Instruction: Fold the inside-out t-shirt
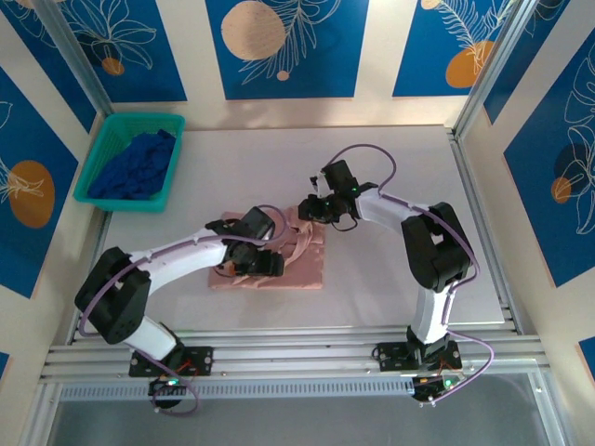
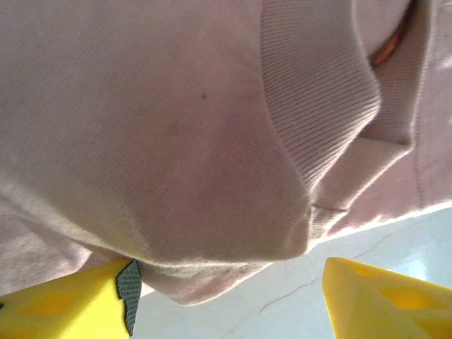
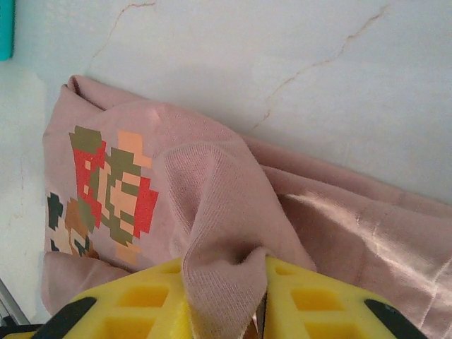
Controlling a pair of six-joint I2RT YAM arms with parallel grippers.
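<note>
The inside-out t-shirt (image 1: 296,262), dusty pink, lies bunched in the middle of the white table. In the right wrist view the t-shirt (image 3: 353,226) shows a pixel-style print (image 3: 106,191) in red, olive and orange. My right gripper (image 1: 321,210) is at the shirt's far edge; close up, the right gripper (image 3: 258,300) is closing on a raised ribbed fold of the cloth. My left gripper (image 1: 253,260) rests on the shirt's left part. In its own view the left gripper (image 2: 233,296) is open, its yellow fingers (image 2: 85,300) wide apart below a bulging fold of the t-shirt (image 2: 176,141).
A teal basket (image 1: 100,153) holding a dark blue garment (image 1: 139,165) stands at the back left. The white table (image 1: 390,167) has bare room at the back and right. Metal frame posts run along both sides and the near edge.
</note>
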